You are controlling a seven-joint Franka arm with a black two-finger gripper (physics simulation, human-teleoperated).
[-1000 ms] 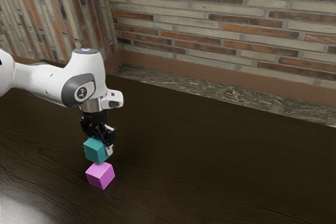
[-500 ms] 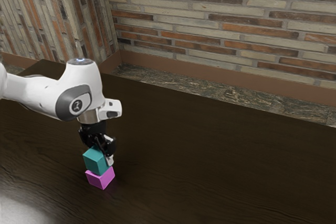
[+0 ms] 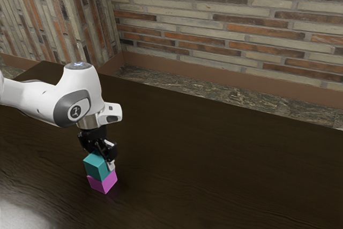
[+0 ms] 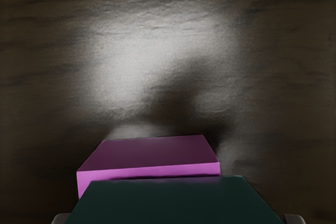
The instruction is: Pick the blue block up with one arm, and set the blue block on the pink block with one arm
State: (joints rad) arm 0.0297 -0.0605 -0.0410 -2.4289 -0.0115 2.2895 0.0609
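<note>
Since the coming move is a release, the relation you need to check is vertical. The blue block (image 3: 96,165), teal in this render, hangs directly under the gripper (image 3: 98,157) and directly over the pink block (image 3: 103,183). In the exterior view their faces meet with no gap that you can make out, so judge it seated or a hair short of it. The stack is not flush: the blue block sits a little toward the exterior view's left of the pink one, its edges running roughly parallel. In the wrist view the blue block (image 4: 168,203) lies just under the hand, and the pink block's (image 4: 152,158) top face shows beyond it, so there is overhang on the near side, though most of the base looks supported. The two black fingers stand one on each side of the blue block's upper half and press against it, as far apart as the block is wide and no more. Nothing else touches either block. The dark table (image 3: 225,164) carries the pink block, well apart from the brick wall (image 3: 241,20). Part the fingers gently, then lift straight up; any sideways drag could slide the top block off.
</note>
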